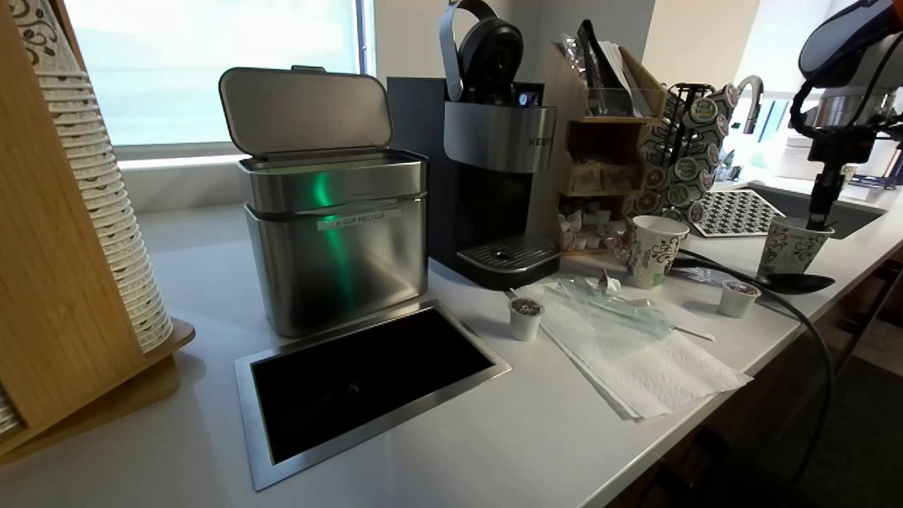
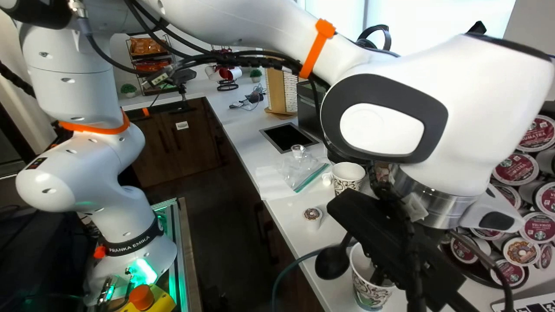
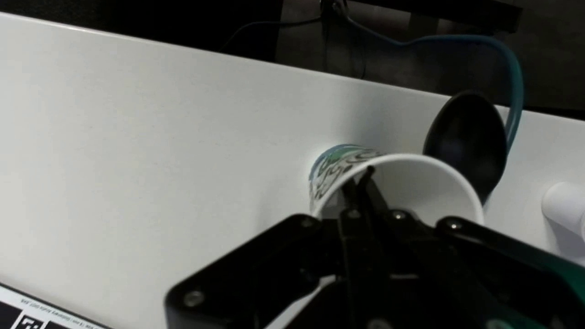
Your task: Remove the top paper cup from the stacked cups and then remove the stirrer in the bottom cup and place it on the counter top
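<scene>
White paper cup [image 1: 791,248] stands about upright below the closed end effector [image 3: 359,180], long axis near vertical, mouth facing up around the fingertips [image 3: 374,196].

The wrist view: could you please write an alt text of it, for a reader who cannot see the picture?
The robot's shut black pincer has its tips inside a white paper cup on the pale counter top; whether it grips anything there is not clear. To the cup's upper right, by the counter's edge, are a black spoon and a teal cable.
</scene>
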`<state>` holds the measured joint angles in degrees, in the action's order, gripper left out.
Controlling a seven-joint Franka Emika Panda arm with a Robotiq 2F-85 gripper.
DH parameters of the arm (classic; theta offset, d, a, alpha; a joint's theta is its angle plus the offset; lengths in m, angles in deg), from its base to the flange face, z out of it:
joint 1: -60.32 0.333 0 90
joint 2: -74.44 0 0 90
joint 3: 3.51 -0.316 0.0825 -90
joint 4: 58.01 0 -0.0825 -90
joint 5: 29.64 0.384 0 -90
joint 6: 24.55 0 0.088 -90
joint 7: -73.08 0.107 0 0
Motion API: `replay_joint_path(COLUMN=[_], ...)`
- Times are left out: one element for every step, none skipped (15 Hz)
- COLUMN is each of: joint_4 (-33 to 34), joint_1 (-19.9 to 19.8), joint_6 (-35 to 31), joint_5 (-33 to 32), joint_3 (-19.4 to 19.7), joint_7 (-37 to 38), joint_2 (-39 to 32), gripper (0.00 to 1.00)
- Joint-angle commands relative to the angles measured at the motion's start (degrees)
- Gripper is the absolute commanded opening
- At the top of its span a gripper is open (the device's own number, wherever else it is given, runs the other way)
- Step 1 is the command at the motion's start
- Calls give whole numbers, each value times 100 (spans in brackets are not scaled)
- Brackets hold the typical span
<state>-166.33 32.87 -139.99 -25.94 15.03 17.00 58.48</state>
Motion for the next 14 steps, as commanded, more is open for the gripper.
replay_joint_path(joint_4=[117,116,141,159,170,197,175,189,173,167,161,145,153,110], joint_1=[-111,-117,-119,-119,-129,-135,-140,-138,-132,-128,-116,-100,-83,-59], joint_6=[68,84,101,138,179,224,285,349,436,559,692,819,987,1081], joint_5=[310,396,502,577,709,823,951,1061,1159,1276,1378,1460,1541,1590], joint_3=[-57,-62,-78,-81,-96,-103,-110,-109,-99,-88,-72,-46,-23,4], joint_7=[-68,-90,-118,-136,-190,-244,-311,-383,-455,-549,-621,-687,-748,-785], joint_2=[128,179,197,243,289,336,428,487,575,662,743,834,908,1005], gripper=[1,1,1,1,1,1,1,1,1,1,1,1,1,1])
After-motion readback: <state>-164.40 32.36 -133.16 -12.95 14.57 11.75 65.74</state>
